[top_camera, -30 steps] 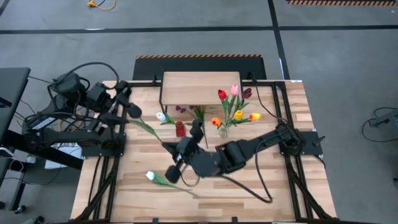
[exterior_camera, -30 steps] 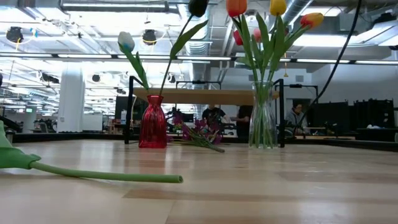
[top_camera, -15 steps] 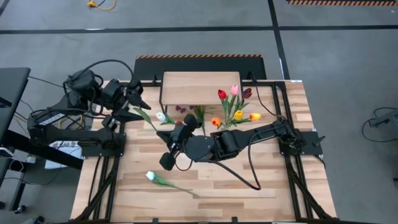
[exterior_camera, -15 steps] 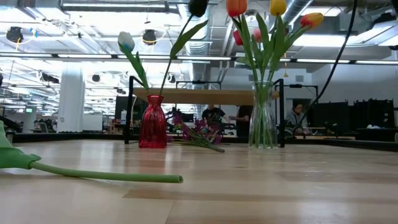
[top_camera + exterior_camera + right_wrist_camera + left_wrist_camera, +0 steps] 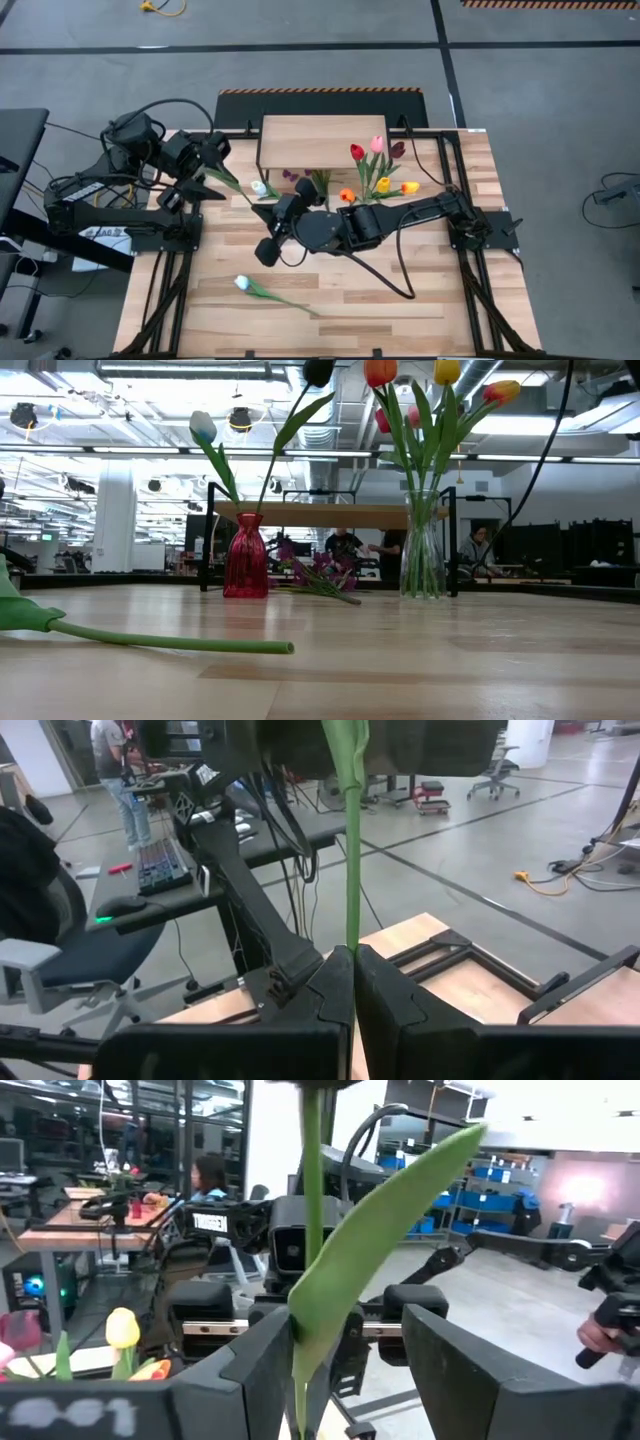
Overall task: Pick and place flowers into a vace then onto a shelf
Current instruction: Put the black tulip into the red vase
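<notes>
Nearest the low camera, a white-headed tulip (image 5: 262,291) lies loose on the plank table (image 5: 420,310), its stem running across the boards. Mid-table the right gripper (image 5: 272,236) is clamped shut on the lower end of a long green stem (image 5: 351,870), while the left gripper (image 5: 212,160) is around the same stem (image 5: 238,189) higher up, fingers (image 5: 262,1348) part open on either side of it and its leaf (the flower head is hard to make out). Beyond stand a red vase (image 5: 245,556) with two tulips and a clear vase (image 5: 423,545) of mixed tulips, a purple sprig (image 5: 318,572) lying between them, all in front of the shelf (image 5: 322,142).
</notes>
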`<state>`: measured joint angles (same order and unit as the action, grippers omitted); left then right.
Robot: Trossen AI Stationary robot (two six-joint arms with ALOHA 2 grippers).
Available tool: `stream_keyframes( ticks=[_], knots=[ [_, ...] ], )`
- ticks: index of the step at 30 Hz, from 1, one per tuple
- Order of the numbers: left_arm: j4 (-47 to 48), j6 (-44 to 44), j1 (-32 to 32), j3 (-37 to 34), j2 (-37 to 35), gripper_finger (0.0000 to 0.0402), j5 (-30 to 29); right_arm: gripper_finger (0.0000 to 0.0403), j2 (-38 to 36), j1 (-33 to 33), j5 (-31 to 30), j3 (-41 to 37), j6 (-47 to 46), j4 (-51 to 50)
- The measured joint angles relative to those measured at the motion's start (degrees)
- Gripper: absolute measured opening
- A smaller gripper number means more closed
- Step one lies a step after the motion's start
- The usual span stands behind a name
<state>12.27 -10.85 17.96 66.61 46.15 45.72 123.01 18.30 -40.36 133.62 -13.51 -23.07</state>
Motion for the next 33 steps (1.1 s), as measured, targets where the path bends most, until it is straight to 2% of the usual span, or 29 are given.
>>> stream_keyframes(
  ticks=[11, 15, 22, 25, 28, 33],
  knots=[
    [-0.66, 2.11, 0.0, 0.0, 0.0, 0.0166, -1.87, 0.0, 0.0, 0.03, 0.04, 0.0, -0.09, 0.02],
    [-0.8, 2.51, 0.02, 0.0, 0.0, 0.0125, -4.27, 0.0, 0.01, 0.03, 0.07, 0.0, -0.16, 0.05],
    [-0.74, 3.08, 0.0, 0.0, 0.0, 0.0014, -7.34, 0.0, 0.0, 0.03, 0.82, 0.0, 0.07, 0.04],
    [-0.34, 3.64, -0.02, 0.0, -0.05, 0.0008, -8.33, 0.0002, 0.01, -0.06, 2.41, 0.0, 0.34, 0.04],
    [0.38, 4.66, -0.02, 0.0, -0.23, 0.0003, -8.58, 0.0017, 0.01, 0.04, 2.67, 0.0, 0.64, 0.02],
    [0.49, 5.81, 0.0, -0.02, -1.89, 0.0002, -9.89, 0.0071, 0.01, 0.36, 2.88, 0.0, 1.95, 0.05]
  ],
)
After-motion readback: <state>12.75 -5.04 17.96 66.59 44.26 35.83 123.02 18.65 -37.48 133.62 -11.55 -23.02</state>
